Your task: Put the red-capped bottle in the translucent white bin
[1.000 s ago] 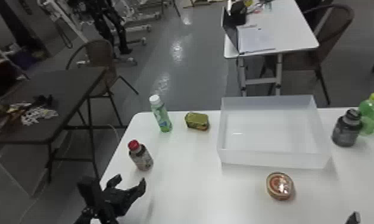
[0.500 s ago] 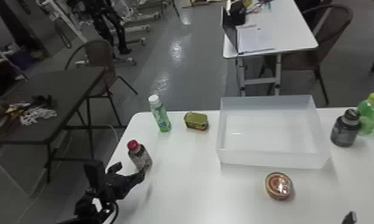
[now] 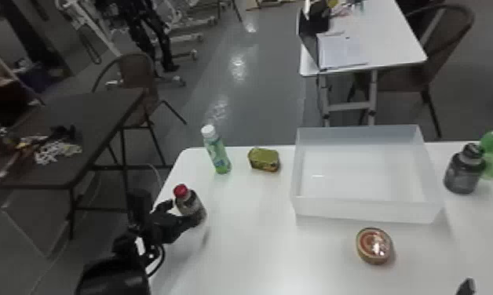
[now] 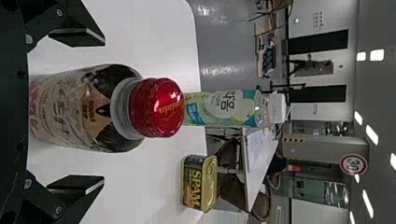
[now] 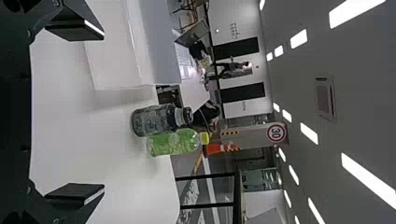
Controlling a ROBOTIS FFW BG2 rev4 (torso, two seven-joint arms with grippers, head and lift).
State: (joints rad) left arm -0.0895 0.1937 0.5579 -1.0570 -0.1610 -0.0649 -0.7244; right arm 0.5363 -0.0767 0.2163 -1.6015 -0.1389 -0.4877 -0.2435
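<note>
ok, l gripper (image 3: pixel 184 211) wide open, red-capped bottle (image 4: pixel 81 112) btwn fingers, prob untouched

We observe a glossy grey floor (image 3: pixel 245 90), a dark side table (image 3: pixel 96 113), brown chairs (image 3: pixel 136 74) and lit ceiling lamps (image 5: pixel 357 11) overhead.

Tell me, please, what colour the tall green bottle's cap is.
White, clearest in the left wrist view.
</note>
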